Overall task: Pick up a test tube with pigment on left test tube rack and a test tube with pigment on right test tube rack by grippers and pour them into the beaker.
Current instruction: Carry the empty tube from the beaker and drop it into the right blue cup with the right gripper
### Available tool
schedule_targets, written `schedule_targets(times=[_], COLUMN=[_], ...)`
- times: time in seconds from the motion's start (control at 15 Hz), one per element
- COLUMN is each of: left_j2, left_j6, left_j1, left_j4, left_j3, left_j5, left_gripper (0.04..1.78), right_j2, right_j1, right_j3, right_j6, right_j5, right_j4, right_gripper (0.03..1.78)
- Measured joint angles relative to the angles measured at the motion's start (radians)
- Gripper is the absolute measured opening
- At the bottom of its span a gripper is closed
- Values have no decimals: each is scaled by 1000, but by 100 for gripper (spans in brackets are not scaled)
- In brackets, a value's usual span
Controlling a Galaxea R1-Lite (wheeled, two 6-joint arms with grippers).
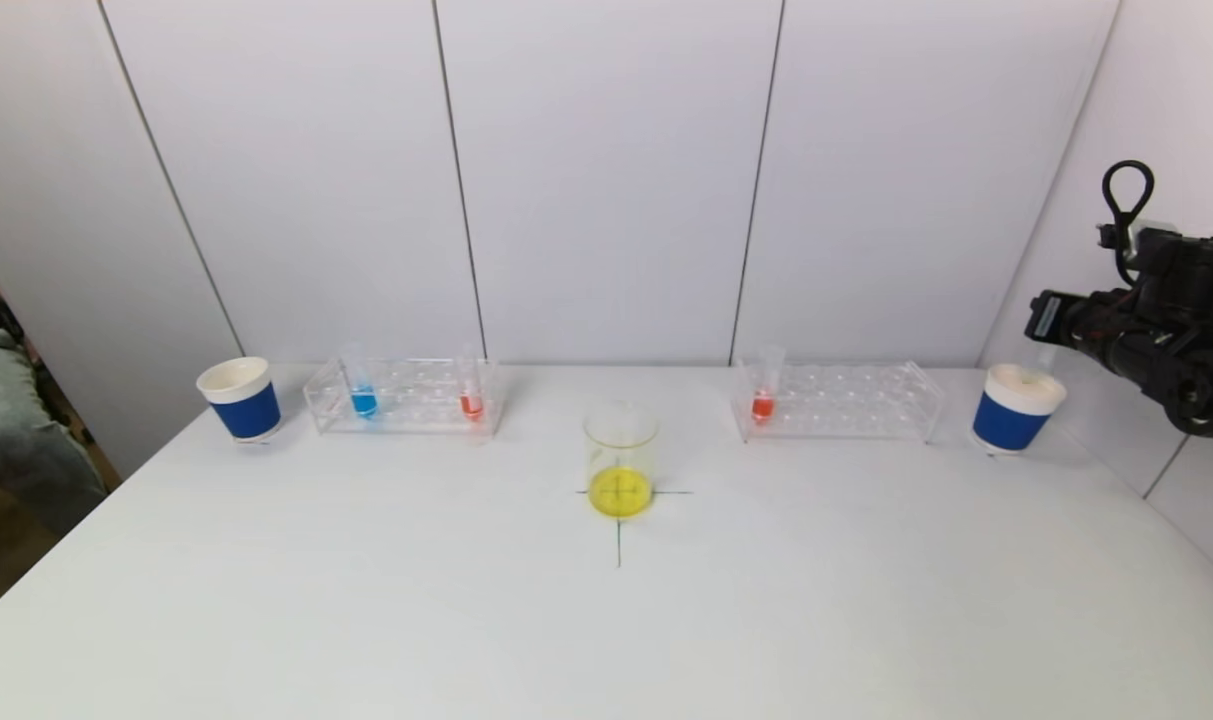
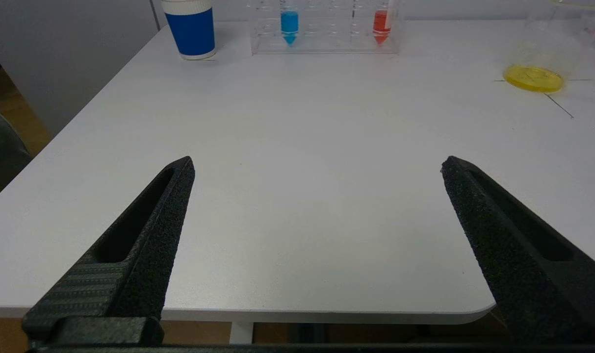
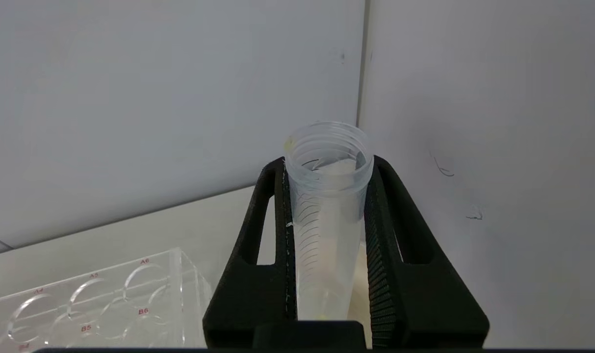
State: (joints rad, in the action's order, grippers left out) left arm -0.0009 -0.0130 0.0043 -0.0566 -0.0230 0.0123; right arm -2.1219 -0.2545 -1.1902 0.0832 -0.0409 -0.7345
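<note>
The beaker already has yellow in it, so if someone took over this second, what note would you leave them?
Right tool: shut on an emptied test tube, over the right blue cup.
Left tool: open, holding nothing, at the table's near edge.
Beaker: centre, holds yellow liquid.
Left rack: blue tube, red tube.
Right rack: red tube.
Left to do: discard the empty tube; judging by the full tubes, a left-rack pour may remain.

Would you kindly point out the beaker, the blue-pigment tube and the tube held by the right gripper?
beaker (image 1: 621, 455): head view, glass wall above the yellow liquid.
blue-pigment tube (image 1: 363, 400): head view, blue tip, left rack.
held tube (image 3: 326, 206): right wrist view, clear upper wall.
</note>
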Motion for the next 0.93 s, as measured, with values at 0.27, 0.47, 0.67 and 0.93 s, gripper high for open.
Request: schedule_targets(times=[0.27,0.47,0.67,0.93], left_j2=[0,0,0,0], left_j6=[0,0,0,0], left_j1=[0,0,0,0], left_j4=[0,0,0,0], left_j3=[0,0,0,0], left_j5=[0,0,0,0], left_gripper=[176,176,176,176], right_j2=[-43,-64,-72,-81], right_j1=[-10,-14,-15,-15], right_j3=[12,22,38,56], right_j6=[-1,-1,-1,-4], right_j5=[1,0,0,1], right_j4=[-41,-51,-68,-95], right_gripper=[46,46,46,46])
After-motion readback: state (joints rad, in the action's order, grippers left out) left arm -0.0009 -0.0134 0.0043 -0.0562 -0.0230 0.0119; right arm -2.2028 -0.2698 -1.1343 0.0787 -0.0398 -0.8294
